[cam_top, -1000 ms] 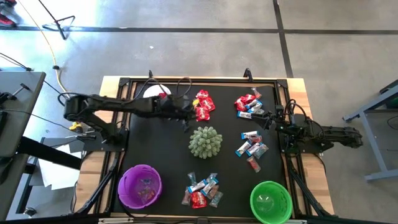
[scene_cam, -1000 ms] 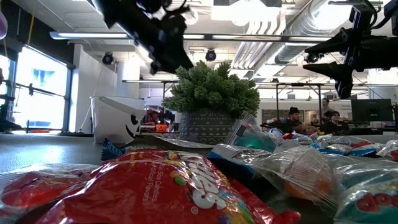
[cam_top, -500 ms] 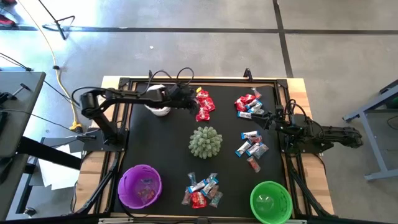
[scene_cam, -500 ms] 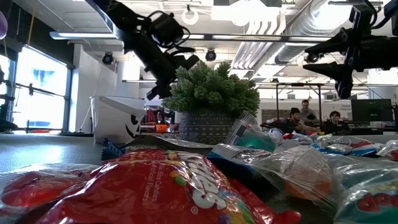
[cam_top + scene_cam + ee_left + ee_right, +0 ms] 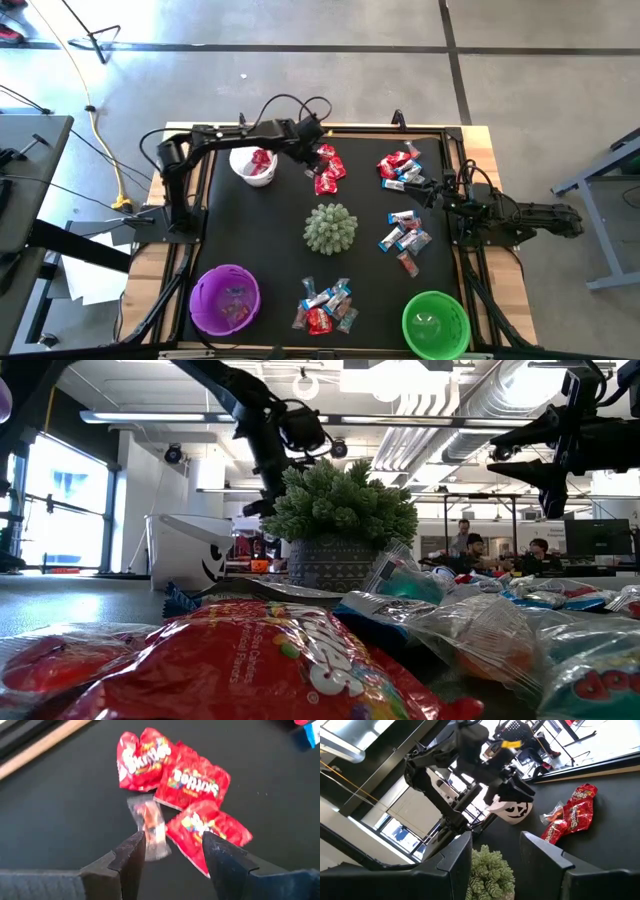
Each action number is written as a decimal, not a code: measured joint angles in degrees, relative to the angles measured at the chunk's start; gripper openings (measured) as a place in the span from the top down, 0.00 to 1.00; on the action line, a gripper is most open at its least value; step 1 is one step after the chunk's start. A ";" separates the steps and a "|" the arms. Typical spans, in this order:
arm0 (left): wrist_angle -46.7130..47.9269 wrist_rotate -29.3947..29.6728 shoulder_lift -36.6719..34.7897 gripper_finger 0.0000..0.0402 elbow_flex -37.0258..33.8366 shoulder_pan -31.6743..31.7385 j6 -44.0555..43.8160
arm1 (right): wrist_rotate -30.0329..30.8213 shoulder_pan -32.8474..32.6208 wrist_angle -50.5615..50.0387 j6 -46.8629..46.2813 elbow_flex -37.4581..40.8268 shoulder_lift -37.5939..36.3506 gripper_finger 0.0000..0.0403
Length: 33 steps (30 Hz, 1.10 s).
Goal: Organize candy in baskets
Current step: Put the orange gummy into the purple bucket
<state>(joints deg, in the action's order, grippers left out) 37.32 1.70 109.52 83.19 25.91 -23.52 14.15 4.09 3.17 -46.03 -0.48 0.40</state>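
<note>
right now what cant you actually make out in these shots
- Purple basket: contents too small to tell in the high view.
- White basket: inside hidden by its own wall in the low view.
- Clear-wrapped candy: blurred in the left wrist view.
- Green basket: hidden behind foreground candy in the low view.

Probably a robotics lab or open office, exposed ceiling ducts (image 5: 470, 405), polished concrete floor (image 5: 540, 90), people at desks (image 5: 470, 550)
</note>
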 joint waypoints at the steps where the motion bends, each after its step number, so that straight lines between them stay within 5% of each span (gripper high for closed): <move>1: 0.70 -0.60 0.88 0.54 0.80 0.33 0.39 | 0.00 0.01 -0.01 0.01 0.00 0.00 0.60; 10: 2.11 -3.14 6.13 0.54 2.63 1.98 5.41 | 0.00 0.00 -0.01 -0.01 -0.01 0.00 0.60; 33: 1.74 -6.30 6.16 0.54 2.66 2.36 4.14 | -0.02 -0.01 0.00 -0.01 -0.01 0.00 0.60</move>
<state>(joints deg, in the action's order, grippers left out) 39.06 -4.60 115.68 85.84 28.27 -19.38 14.13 4.08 3.16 -46.04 -0.49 0.40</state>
